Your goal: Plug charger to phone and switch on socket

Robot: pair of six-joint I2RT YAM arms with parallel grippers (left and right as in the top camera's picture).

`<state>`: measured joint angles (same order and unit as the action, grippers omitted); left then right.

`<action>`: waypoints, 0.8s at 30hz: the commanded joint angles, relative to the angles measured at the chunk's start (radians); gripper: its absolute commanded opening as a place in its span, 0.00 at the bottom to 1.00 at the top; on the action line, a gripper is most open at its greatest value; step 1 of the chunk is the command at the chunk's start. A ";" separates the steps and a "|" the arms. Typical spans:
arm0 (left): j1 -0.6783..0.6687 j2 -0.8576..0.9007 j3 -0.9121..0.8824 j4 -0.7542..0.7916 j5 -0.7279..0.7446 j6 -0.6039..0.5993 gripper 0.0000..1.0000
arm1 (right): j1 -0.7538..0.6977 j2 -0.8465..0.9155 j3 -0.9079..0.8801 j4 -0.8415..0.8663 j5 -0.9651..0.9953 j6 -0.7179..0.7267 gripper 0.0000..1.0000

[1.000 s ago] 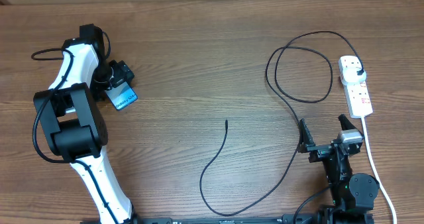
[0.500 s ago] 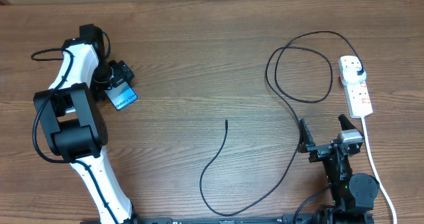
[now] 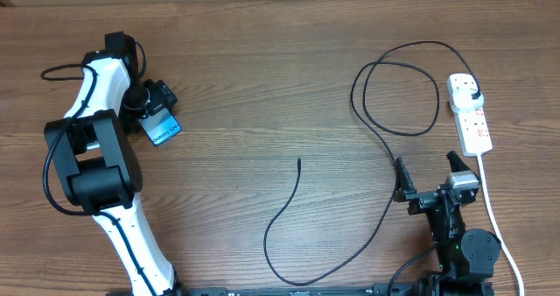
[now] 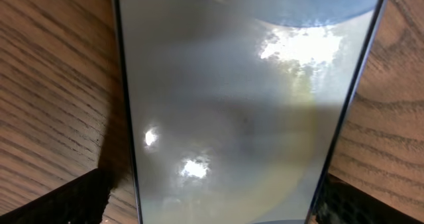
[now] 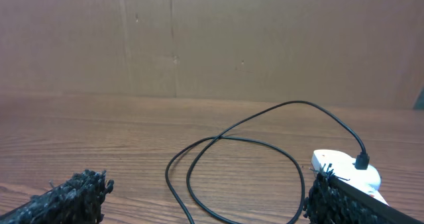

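The phone (image 3: pixel 164 128) lies flat on the table at the far left, its light screen (image 4: pixel 232 98) filling the left wrist view. My left gripper (image 3: pixel 157 112) stands open over it, with one finger (image 4: pixel 66 201) a little off the left edge and the other finger (image 4: pixel 374 204) close by the right edge. The charger (image 3: pixel 385 147) loops across the right half; its connector tip (image 3: pixel 299 161) lies loose mid-table and its black plug (image 3: pixel 473 97) sits in the white socket (image 3: pixel 472 125). My right gripper (image 3: pixel 429 175) is open and empty, just near of the loop (image 5: pixel 232 141) and the socket (image 5: pixel 344 168).
The socket's thick white cord (image 3: pixel 495 217) runs toward the near edge beside the right arm. The left arm's white links (image 3: pixel 96 86) stand over the table's left side. A brown cardboard wall (image 5: pixel 199 38) closes off the far edge.
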<state>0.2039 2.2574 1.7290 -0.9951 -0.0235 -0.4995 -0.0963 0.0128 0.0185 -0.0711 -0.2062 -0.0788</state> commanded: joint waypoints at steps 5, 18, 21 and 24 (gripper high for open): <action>0.003 0.012 -0.027 0.005 -0.005 -0.021 0.88 | 0.006 -0.010 -0.011 0.006 -0.005 0.003 1.00; 0.003 0.012 -0.027 0.002 -0.005 -0.021 0.90 | 0.006 -0.010 -0.011 0.006 -0.005 0.002 1.00; 0.003 0.012 -0.027 0.002 -0.005 -0.021 0.90 | 0.006 -0.010 -0.011 0.006 -0.005 0.003 1.00; 0.003 0.012 -0.027 0.002 -0.005 -0.021 0.89 | 0.006 -0.010 -0.011 0.006 -0.005 0.002 1.00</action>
<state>0.2039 2.2574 1.7290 -0.9943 -0.0254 -0.5034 -0.0963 0.0128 0.0181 -0.0711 -0.2062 -0.0784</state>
